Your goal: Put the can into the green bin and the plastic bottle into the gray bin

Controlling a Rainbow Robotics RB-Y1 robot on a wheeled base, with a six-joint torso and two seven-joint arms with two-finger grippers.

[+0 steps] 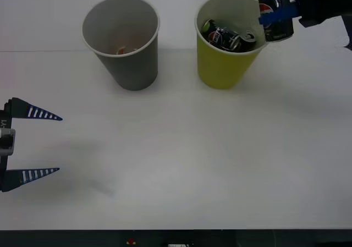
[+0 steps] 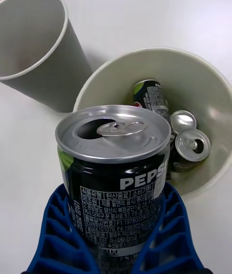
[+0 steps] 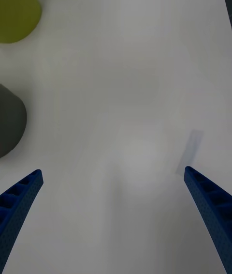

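Observation:
My right gripper (image 1: 278, 17) is shut on the can (image 1: 274, 10), a black Pepsi can with a shiny silver top and pull tab, held upright above the far right rim of the green bin (image 1: 220, 71). In the right wrist view the can (image 2: 116, 158) sits between the blue fingers (image 2: 164, 235), over the green bin's pale inner wall (image 2: 212, 90). The gray bin (image 1: 129, 65) stands left of the green one, with a small orange-brown bit at its bottom. The plastic bottle is out of view. My left gripper (image 1: 58, 144) hangs open near the table's left edge, holding nothing.
Several dark cans (image 1: 228, 38) lie inside the green bin, their silver tops (image 2: 186, 138) showing. The left wrist view shows bare white table with the green bin (image 3: 14, 7) and gray bin (image 3: 9, 119) at one side. The table's front edge (image 1: 176, 229) runs along the bottom.

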